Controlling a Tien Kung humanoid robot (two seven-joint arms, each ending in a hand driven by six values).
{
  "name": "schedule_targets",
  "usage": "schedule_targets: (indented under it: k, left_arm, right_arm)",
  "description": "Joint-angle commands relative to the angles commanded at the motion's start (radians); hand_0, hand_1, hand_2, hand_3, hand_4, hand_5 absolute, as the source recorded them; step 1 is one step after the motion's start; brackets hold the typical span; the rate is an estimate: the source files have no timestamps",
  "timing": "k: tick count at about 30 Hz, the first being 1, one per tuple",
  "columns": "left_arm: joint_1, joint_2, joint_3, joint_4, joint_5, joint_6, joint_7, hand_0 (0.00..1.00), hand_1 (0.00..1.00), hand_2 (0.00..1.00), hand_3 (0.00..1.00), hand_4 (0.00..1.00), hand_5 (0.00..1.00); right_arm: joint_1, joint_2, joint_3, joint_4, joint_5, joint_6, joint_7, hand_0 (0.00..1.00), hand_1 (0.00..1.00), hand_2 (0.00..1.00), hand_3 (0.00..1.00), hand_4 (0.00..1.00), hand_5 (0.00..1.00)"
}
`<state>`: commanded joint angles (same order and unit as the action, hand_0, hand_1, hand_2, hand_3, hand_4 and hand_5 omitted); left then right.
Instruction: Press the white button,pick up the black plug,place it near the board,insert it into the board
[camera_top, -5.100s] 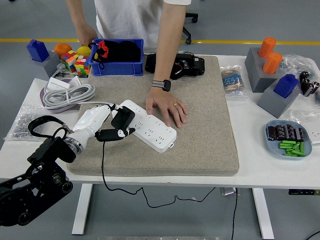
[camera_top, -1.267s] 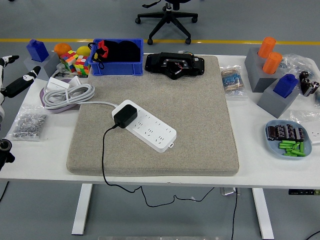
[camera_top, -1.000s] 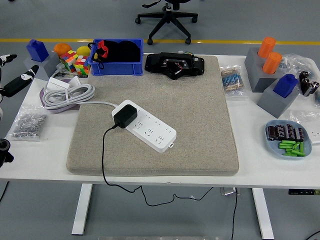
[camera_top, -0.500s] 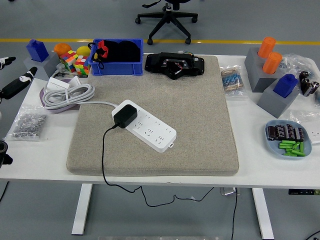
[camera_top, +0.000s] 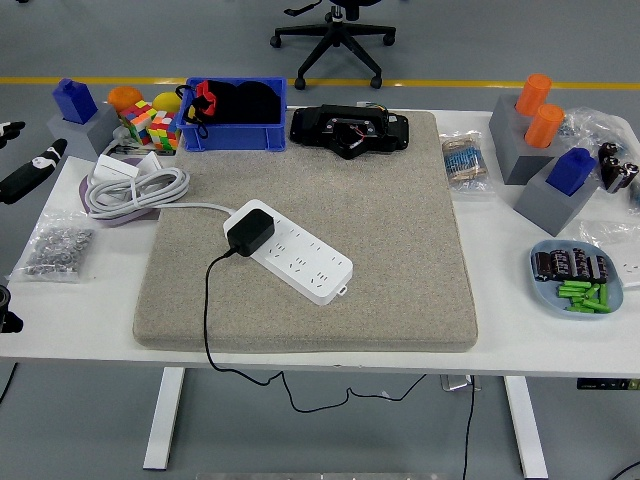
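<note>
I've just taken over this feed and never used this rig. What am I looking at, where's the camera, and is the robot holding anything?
This is one view from a camera on the robot's head, looking down over a white table. The robot has two black arms with five-fingered hands. Only the left hand shows, at the left edge, fingers spread, holding nothing; the right is out of view. On the grey mat lies a white power strip with the black plug sitting in it, its cable trailing off the near edge. Around it: a blue bin, a coiled grey cable and small parts.

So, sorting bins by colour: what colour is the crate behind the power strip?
Blue, clearest in the head view, at the table's far side.
</note>
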<state>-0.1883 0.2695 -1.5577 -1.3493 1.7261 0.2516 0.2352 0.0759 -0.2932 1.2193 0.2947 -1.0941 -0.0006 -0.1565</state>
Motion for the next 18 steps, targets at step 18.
schedule_targets:
  k: [18]
  left_arm:
    - [0.036, 0.004, -0.013, -0.022, -0.007, -0.003, -0.011, 0.945, 0.872, 0.832, 0.807, 0.848, 0.524]
  right_arm:
    - [-0.016, 0.028, 0.055, -0.008, -0.015, 0.001, -0.001, 0.633, 0.635, 0.618, 0.598, 0.682, 0.444]
